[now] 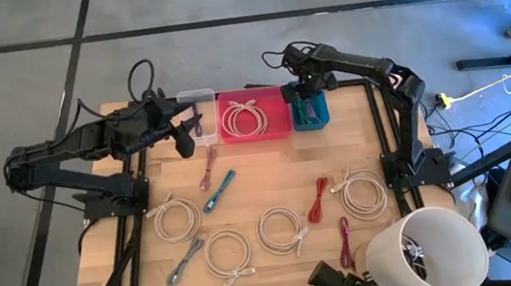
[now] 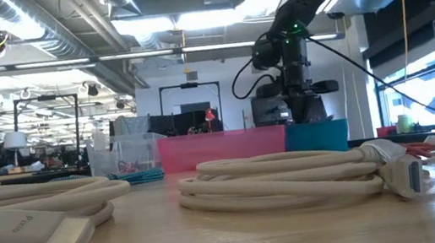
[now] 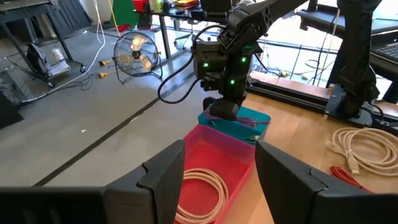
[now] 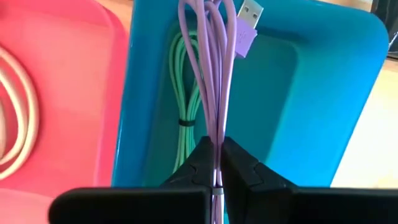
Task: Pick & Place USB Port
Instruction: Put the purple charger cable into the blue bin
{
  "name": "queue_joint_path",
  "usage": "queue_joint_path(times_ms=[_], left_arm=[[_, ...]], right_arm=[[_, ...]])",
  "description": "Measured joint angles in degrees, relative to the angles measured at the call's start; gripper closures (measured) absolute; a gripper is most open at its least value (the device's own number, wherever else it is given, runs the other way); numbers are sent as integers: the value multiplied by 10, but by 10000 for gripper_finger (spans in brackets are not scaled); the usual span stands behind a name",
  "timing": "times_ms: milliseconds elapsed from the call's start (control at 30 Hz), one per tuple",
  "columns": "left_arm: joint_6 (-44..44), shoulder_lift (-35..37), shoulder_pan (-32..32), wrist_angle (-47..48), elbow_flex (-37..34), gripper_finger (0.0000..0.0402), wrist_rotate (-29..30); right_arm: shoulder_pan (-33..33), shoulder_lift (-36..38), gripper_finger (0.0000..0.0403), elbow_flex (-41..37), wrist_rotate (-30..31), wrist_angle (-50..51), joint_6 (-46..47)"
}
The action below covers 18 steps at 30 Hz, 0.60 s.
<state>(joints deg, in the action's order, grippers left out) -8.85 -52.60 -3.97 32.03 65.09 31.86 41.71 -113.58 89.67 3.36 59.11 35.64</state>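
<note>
One purple cable (image 4: 217,68) pinched, right tool (image 4: 217,163)

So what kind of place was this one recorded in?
Most likely a robotics lab in an open-plan workspace: exposed ceiling ducts, desks with monitors, a floor fan, and a wooden table spread with sorted cables.

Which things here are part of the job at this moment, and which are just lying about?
In the job:
- right gripper, shut on the purple cable
- blue bin, directly under that cable
- green cable already in the blue bin

Lying about:
- left gripper, open, near the pink bin
- white cable in the pink bin
- clear bin
</note>
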Motion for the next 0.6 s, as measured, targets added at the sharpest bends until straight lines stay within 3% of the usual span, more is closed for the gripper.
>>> queue_joint_path(times_ms=[600], left_arm=[[-11, 0, 0, 35, 0, 213, 0]], right_arm=[[-6, -59, 393, 0, -8, -16, -14]])
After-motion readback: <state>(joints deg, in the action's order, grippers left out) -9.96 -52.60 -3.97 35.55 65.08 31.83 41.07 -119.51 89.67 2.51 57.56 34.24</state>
